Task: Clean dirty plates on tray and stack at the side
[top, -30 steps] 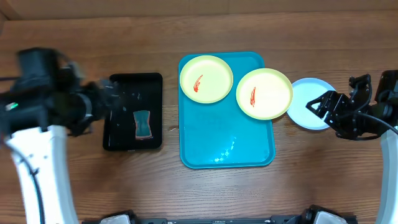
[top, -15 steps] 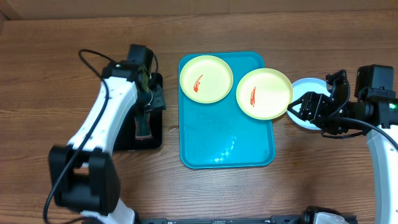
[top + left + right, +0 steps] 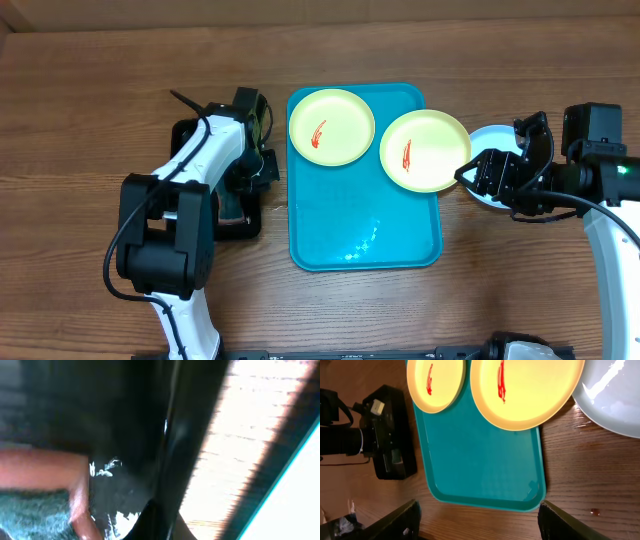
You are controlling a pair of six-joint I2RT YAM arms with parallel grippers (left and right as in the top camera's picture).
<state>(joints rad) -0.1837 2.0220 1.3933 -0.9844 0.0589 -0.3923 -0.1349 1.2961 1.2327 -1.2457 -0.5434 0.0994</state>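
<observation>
Two pale yellow plates with red smears lie on the turquoise tray (image 3: 360,240): one at its back left (image 3: 331,126), one at its back right (image 3: 424,150), overhanging the rim. A light blue plate (image 3: 497,160) rests on the table just right of the tray. My right gripper (image 3: 478,176) hovers open over the blue plate's left edge, next to the right yellow plate; in the right wrist view its fingers (image 3: 400,521) stand wide apart with nothing between them. My left gripper (image 3: 256,172) is shut over the black tray's right rim. A teal sponge (image 3: 35,510) lies beside it.
A small black tray (image 3: 190,135) stands left of the turquoise tray, mostly covered by my left arm. The left wrist view is blurred, showing the black tray's rim (image 3: 175,460) and a strip of wood.
My left arm swung in from the far left to the black tray's right side and its jaws closed. The right gripper crept left toward the right yellow plate's edge.
</observation>
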